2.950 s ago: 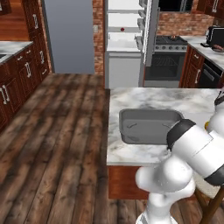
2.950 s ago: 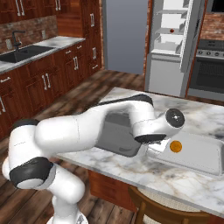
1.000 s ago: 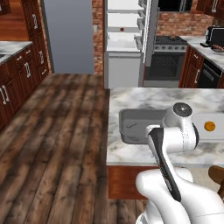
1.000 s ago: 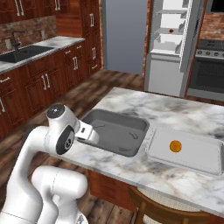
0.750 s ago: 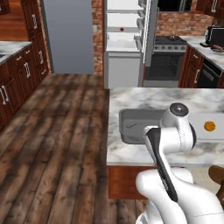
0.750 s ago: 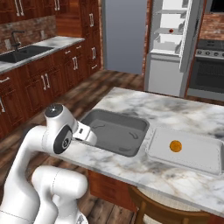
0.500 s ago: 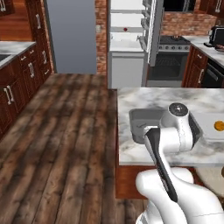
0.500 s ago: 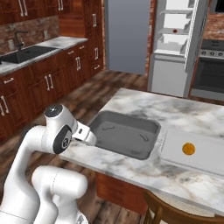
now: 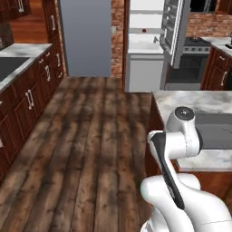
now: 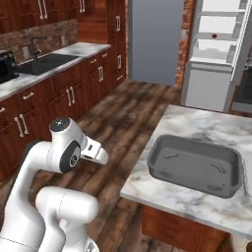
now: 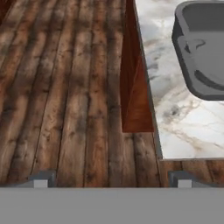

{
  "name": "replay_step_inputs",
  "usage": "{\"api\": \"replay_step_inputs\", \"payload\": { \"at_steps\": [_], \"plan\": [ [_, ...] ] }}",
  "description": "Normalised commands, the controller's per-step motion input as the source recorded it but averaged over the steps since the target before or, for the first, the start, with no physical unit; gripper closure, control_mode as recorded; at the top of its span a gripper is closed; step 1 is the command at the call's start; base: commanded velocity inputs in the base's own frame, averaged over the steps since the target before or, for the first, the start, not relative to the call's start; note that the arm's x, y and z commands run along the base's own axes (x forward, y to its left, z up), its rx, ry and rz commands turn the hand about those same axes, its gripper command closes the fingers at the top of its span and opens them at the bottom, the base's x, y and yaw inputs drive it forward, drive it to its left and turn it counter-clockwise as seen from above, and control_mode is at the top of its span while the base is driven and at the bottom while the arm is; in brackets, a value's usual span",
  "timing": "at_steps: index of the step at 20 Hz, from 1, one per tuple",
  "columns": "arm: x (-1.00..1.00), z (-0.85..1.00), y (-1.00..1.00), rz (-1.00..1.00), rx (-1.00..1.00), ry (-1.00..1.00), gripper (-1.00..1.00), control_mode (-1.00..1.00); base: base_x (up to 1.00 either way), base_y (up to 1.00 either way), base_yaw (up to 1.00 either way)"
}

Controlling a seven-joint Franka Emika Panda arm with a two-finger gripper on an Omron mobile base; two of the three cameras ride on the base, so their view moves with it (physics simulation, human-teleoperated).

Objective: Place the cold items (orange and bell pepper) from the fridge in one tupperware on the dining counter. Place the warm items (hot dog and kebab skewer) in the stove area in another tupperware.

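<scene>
One grey tupperware (image 10: 196,165) on the marble dining counter (image 10: 192,123), near its front edge. One gripper (image 11: 109,179), fingers spread wide apart and holding nothing, above the wooden floor (image 11: 65,96) beside the counter's corner

No text, label, brand, number or sign can be read in any of the views. The surfaces are plain, and any small marks are too blurred to read.
</scene>
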Motion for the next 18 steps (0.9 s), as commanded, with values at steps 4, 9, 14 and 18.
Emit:
{"api": "replay_step_inputs", "payload": {
  "at_steps": [4, 9, 14, 18],
  "plan": [
    [0.0, 0.0, 0.0, 0.0, 0.0, 0.0, -1.0, 1.0, -0.01, 1.0, -0.16],
    [0.0, 0.0, 0.0, 0.0, 0.0, 0.0, -1.0, 1.0, 0.08, 0.62, -0.26],
    [0.0, 0.0, 0.0, 0.0, 0.0, 0.0, -1.0, 1.0, 0.64, 0.0, -0.28],
    [0.0, 0.0, 0.0, 0.0, 0.0, 0.0, -1.0, 1.0, 1.0, 0.01, -0.26]
  ]
}}
